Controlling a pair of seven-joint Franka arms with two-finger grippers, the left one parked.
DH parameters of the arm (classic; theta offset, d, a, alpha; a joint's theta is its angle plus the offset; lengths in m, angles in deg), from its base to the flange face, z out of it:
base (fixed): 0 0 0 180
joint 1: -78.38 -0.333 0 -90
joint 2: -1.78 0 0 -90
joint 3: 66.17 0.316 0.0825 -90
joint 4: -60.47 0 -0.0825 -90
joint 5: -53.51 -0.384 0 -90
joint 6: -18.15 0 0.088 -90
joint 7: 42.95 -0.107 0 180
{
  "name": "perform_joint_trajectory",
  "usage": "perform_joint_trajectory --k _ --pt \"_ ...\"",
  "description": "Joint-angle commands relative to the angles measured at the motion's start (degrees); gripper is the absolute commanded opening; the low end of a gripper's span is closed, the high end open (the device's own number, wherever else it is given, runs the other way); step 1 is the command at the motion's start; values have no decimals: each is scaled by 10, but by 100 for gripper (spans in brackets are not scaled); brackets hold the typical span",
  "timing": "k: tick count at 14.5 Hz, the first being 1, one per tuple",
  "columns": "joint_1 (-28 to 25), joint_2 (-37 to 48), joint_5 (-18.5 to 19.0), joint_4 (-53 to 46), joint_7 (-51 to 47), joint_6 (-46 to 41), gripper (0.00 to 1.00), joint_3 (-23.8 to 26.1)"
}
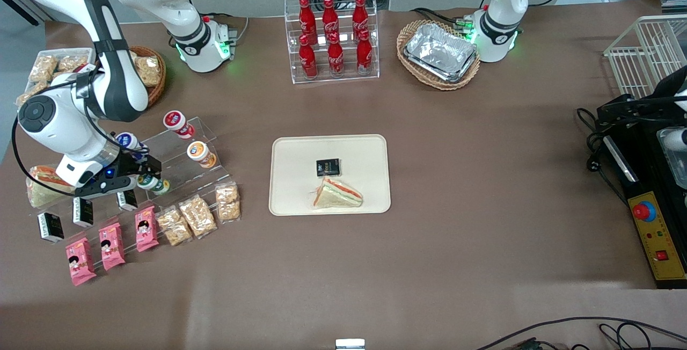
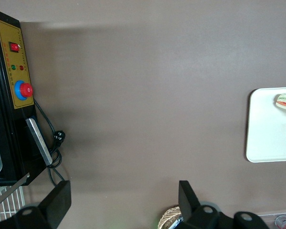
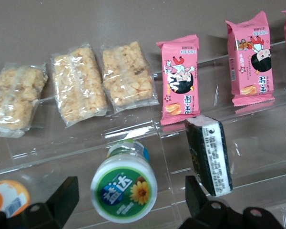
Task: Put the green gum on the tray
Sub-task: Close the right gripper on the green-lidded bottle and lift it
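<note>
Got the gripper (image 1: 140,174) above the clear acrylic stepped stand (image 1: 209,175), way over toward the working arm's end of the table. Fingers (image 3: 66,195) spread wide, one on each side of the green gum (image 3: 124,188), with a visible gap on both sides, so nothing gripped. Gum canister standing upright on one step of the stand, green-and-white lid facing the wrist camera. Going by the front view as a clock face: roughly 9 o'clock from the tray (image 1: 290,148) and well apart from it. Orange-lidded canister (image 1: 198,152) at about 2 o'clock from the gum, blue-lidded canister (image 1: 127,139) at about 11, pink snack packet (image 1: 146,227) at about 6, clear packs of puffed-rice bars (image 1: 197,216) at about 4. On the tray, just a small black packet (image 1: 328,167) near the middle and a wrapped triangle sandwich (image 1: 337,194) at 6 o'clock from it, close but not touching.
</note>
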Motion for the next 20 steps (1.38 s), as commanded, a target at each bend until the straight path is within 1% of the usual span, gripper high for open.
perform_joint_trajectory --k 1,3,6,7,8,9,11,13,15,16,17,20 --pt "4 -10 3 9 10 26 99 0" --pt "3 -10 -1 23 10 47 99 1" --pt "1 -12 -3 25 10 53 97 2" --pt "1 -12 -3 25 10 53 93 2" --pt "-1 -12 -3 25 10 52 82 2" --pt "-2 -11 -3 24 10 50 68 3" --pt "-2 -7 -3 23 11 48 46 3" --pt "-2 1 -3 22 13 43 29 3" --pt "-1 14 -3 11 24 19 29 3" --pt "-1 24 -3 -2 26 -8 29 3" --pt "-1 34 -3 -21 26 -46 29 3" --pt "-1 52 -4 -118 25 -206 29 3"
